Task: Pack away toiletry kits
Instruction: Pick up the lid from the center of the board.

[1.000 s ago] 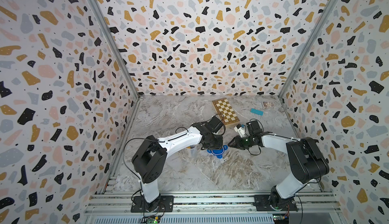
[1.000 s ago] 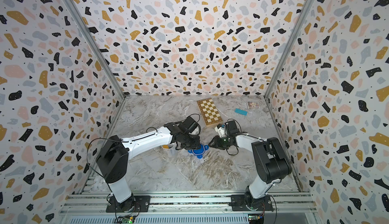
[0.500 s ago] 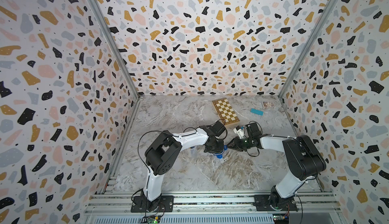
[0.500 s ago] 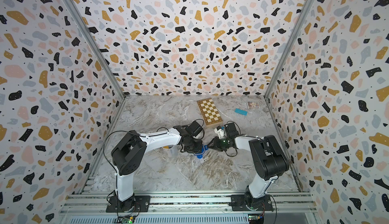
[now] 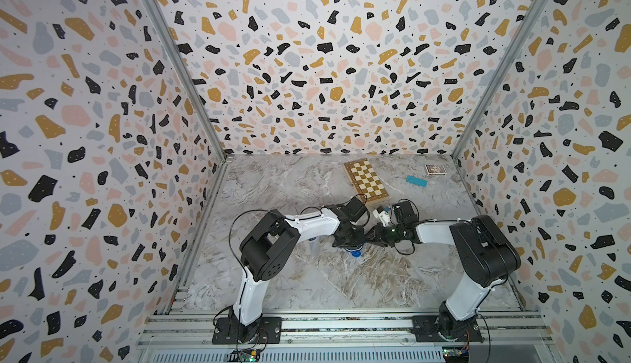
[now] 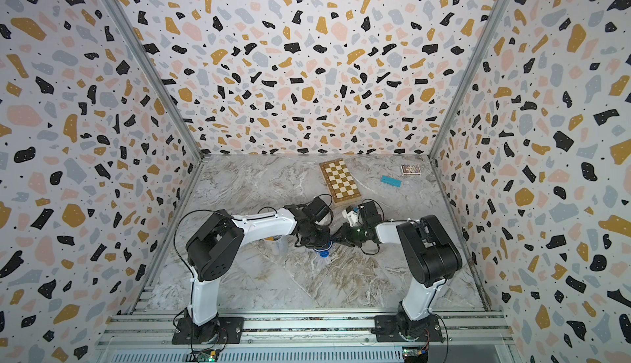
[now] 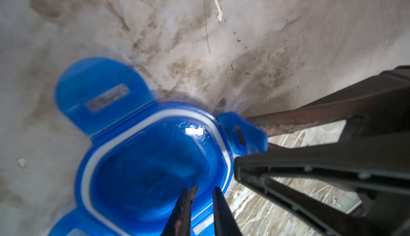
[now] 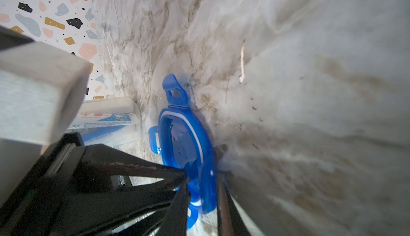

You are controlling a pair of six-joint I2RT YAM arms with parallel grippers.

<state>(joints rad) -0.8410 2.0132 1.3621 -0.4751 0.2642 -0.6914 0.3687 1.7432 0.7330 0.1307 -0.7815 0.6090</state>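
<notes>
**Right claw** [image 8: 202, 180] is clenched on the edge of the blue four-tab lid [image 7: 150, 168], one finger on each face. **Left claw** [image 7: 204, 190] meets it tip to tip. Its fingers are nearly together astride the rim close by, and whether they pinch it cannot be told.

- **Wooden chessboard** [image 5: 366, 182]: lies beyond both claws, apart from them.
- **Clear tub** [image 6: 278, 245]: stands upright just beside the left claw, on the side away from the right claw, under the left forearm. The right wrist view shows a white tube [image 8: 106, 109] inside it, printed in blue and cap down. A blue item [image 8: 99, 132] alongside the tube cannot be named.
- **Lid:** its gasket side faces the left wrist camera. Whether it clears the floor cannot be told.

**Change:** a second ago the claws stood slightly apart, and the lid lay partly covered by the left claw, with three tabs in sight. In both top views the claws now cover all of it but a blue sliver.
</notes>
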